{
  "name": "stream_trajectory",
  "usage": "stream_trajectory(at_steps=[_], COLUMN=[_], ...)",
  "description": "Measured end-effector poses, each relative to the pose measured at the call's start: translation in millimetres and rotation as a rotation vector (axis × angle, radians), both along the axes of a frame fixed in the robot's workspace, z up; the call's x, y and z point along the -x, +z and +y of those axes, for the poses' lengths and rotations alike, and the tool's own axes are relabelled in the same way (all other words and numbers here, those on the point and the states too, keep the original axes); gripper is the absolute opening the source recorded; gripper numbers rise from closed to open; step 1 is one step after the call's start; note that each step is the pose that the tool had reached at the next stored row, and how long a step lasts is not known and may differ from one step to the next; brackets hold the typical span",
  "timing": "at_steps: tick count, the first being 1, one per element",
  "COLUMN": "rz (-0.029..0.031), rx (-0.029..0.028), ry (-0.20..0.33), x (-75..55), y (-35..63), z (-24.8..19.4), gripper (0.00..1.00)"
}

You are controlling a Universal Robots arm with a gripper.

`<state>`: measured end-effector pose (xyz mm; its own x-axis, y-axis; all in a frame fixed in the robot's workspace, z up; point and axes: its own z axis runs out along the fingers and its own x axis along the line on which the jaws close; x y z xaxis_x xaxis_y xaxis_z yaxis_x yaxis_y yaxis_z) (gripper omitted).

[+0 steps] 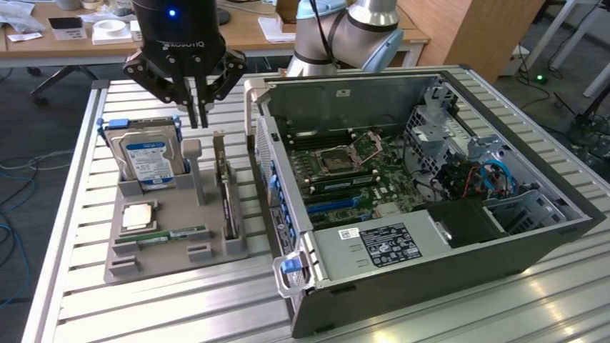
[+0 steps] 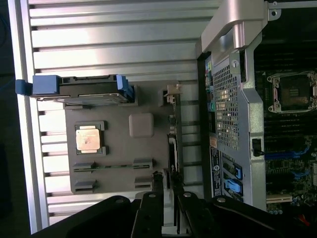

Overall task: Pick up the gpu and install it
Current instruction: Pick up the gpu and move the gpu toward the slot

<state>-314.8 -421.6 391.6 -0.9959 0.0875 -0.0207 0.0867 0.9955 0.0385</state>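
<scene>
We see the end effector (image 1: 197, 121) hanging above the grey holder (image 1: 160, 251) on the desk (image 1: 76, 300). Its fingers are parted by only a narrow gap and grip nothing. The gpu (image 1: 227, 200) stands on edge, untouched, in the holder's slot nearest the open computer case (image 1: 533, 236). The hard drive (image 1: 148, 153) stands in the same holder.

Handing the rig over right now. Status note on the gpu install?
Gripper: hangs above the parts tray, jaws a narrow gap apart, holding nothing.
Gpu: stands on edge in its tray slot, on the side nearest the open PC case. The gripper is above the card and clear of it.
Done: nothing visible; the card is not yet picked up.
Left: the pick-up and the install into the case.
</scene>
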Motion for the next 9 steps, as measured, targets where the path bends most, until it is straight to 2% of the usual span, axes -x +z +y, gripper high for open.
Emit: stream_trajectory(at_steps=[2, 5, 6, 9], rz=[0.0, 0.0, 0.0, 0.0], rx=[0.0, 0.0, 0.0, 0.0], ry=[0.0, 0.0, 0.0, 0.0], x=[0.0, 0.0, 0.0, 0.0], y=[0.0, 0.0, 0.0, 0.0], z=[0.0, 0.0, 0.0, 0.0], gripper=[0.29, 0.35, 0.42, 0.42])
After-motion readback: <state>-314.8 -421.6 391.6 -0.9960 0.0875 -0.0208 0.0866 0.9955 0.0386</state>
